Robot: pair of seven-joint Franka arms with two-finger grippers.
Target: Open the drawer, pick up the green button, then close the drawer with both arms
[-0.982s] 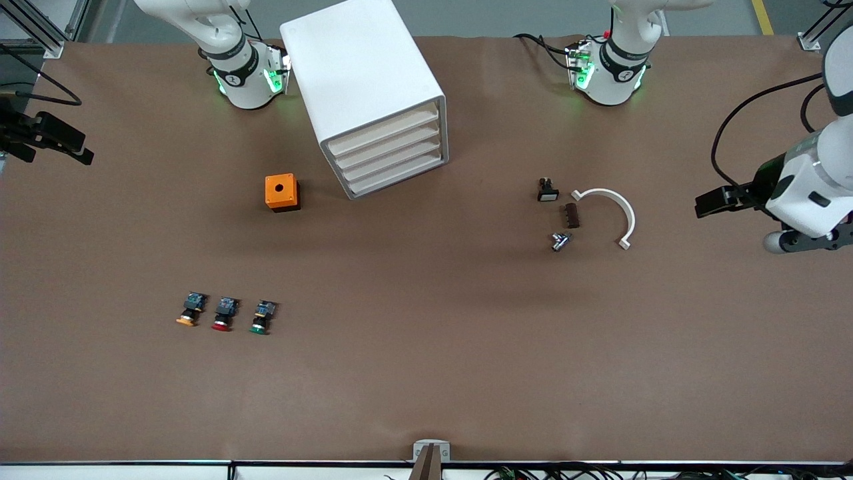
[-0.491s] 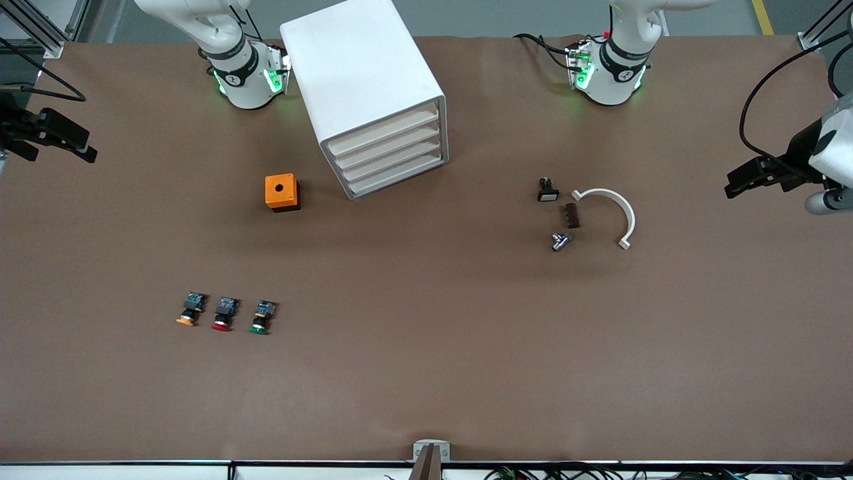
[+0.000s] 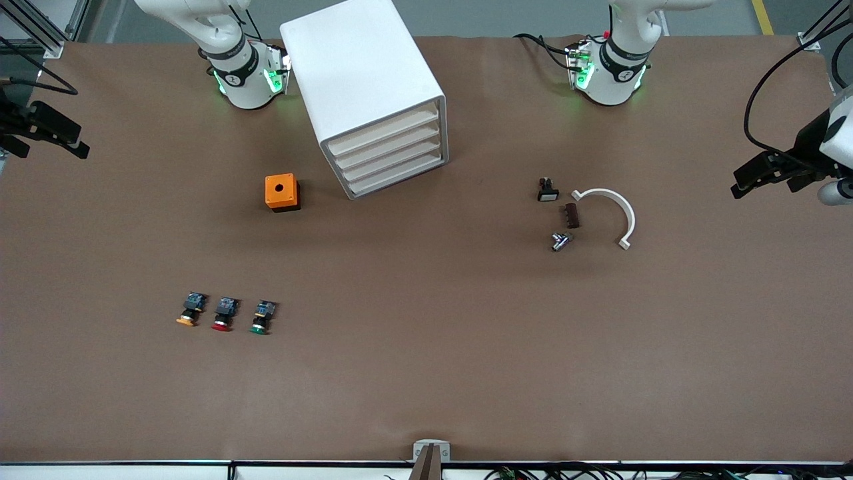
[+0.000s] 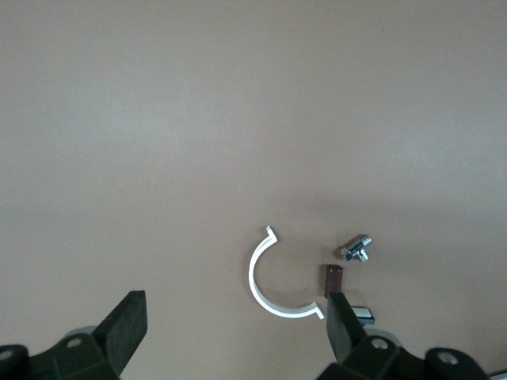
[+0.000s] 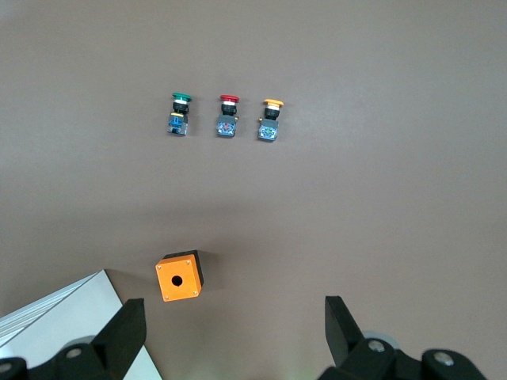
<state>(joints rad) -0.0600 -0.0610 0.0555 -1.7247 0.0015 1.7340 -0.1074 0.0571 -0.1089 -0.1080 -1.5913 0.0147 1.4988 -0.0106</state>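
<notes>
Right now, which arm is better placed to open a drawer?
Right, probably. Its end effector hangs open at the cabinet's end of the table; the left end effector is at the other end. All drawers look shut.

A: The table (image 3: pixel 466 333) is plain brown, the cabinet (image 3: pixel 360 73) white with cream drawer fronts.

B: The small box (image 3: pixel 281 192) is orange; the button (image 3: pixel 261 318) has a green cap over black and blue.

A robotics lab or test cell. Two robot arm bases (image 3: pixel 243 73) with green status lights are bolted along one edge of a wide table (image 3: pixel 426 373) under brown paper, aluminium framing (image 3: pixel 40 33) stands at its corners, and loose cables (image 3: pixel 533 41) trail over its edges.
</notes>
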